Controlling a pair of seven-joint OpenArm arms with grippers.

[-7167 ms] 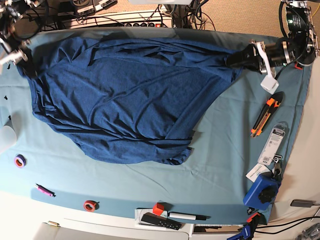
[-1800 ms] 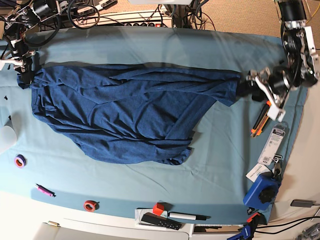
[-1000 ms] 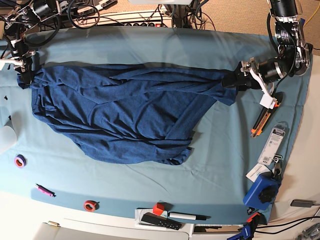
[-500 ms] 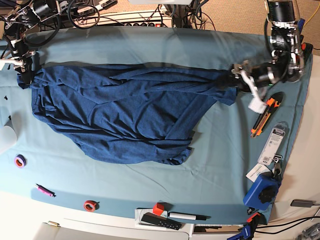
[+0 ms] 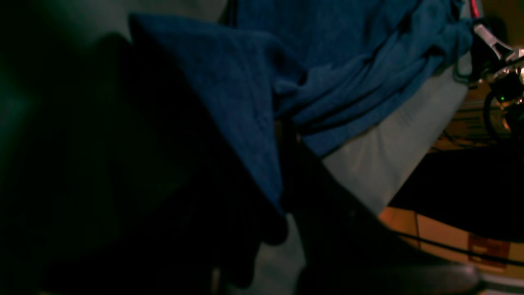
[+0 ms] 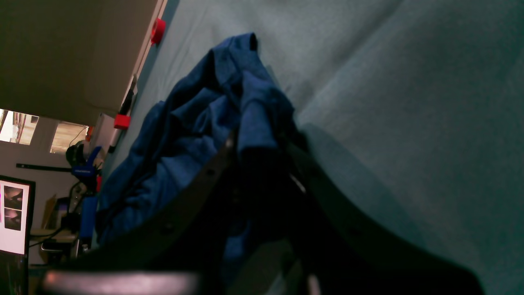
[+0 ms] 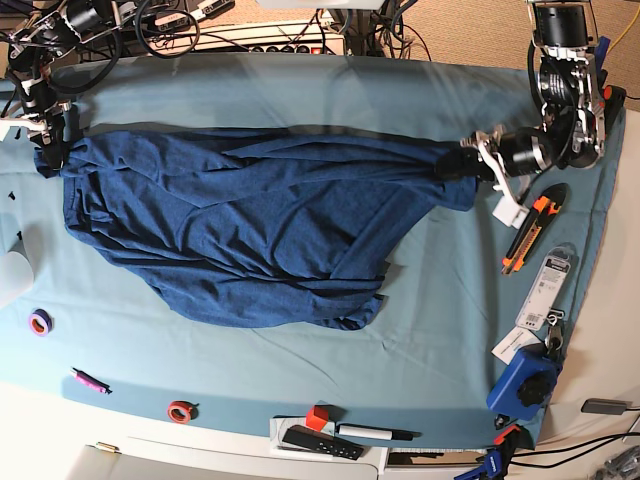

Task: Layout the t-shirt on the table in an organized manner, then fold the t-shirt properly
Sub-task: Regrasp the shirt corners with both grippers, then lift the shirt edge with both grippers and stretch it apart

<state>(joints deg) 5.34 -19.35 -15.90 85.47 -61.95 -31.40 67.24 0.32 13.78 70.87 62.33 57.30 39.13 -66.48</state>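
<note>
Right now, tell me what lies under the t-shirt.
Only the table and its teal cloth show around the t-shirt, which lies spread on it. Anything beneath the fabric is covered and cannot be seen.

Beyond the far edge runs a tan tiled floor [image 7: 480, 25]; a white multi-socket power strip [image 7: 290, 42] lies there among tangled black cables [image 7: 170, 25]; the right wrist view catches a lit white monitor screen [image 6: 14, 215] and a pale window-like opening [image 6: 18, 127]; the light is dim.
</note>
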